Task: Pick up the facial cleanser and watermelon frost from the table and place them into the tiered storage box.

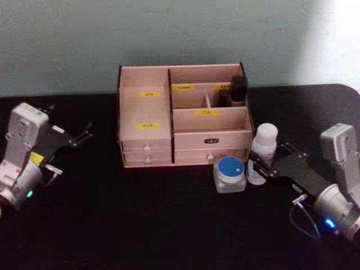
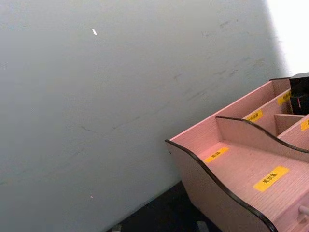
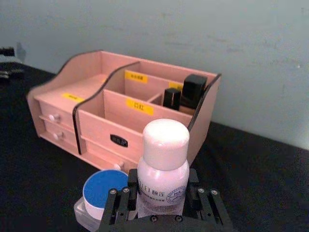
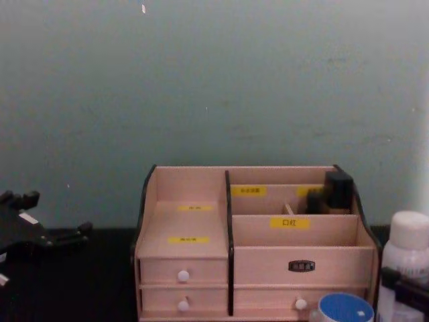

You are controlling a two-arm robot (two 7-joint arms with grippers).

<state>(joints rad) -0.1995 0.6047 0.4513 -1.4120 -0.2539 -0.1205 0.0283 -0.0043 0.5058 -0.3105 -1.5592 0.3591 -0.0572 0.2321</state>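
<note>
The facial cleanser [image 1: 264, 143], a tall white bottle with a rounded cap, stands on the black table just right of the tiered storage box [image 1: 145, 121]. My right gripper [image 1: 260, 169] is shut on its middle, one finger pressed against each side [image 3: 161, 191]. The watermelon frost [image 1: 230, 173], a squat clear jar with a blue lid, sits on the table beside the bottle, in front of the box's right drawers. In the chest view the bottle [image 4: 407, 251] and jar [image 4: 344, 308] show at the lower right. My left gripper [image 1: 84, 132] hangs open, well left of the box.
Two dark items [image 1: 236, 90] stand in the box's rear right compartment. The stepped left compartments [image 2: 231, 159] hold nothing. A pale wall runs close behind the box. Bare black tabletop [image 1: 140, 214] stretches in front.
</note>
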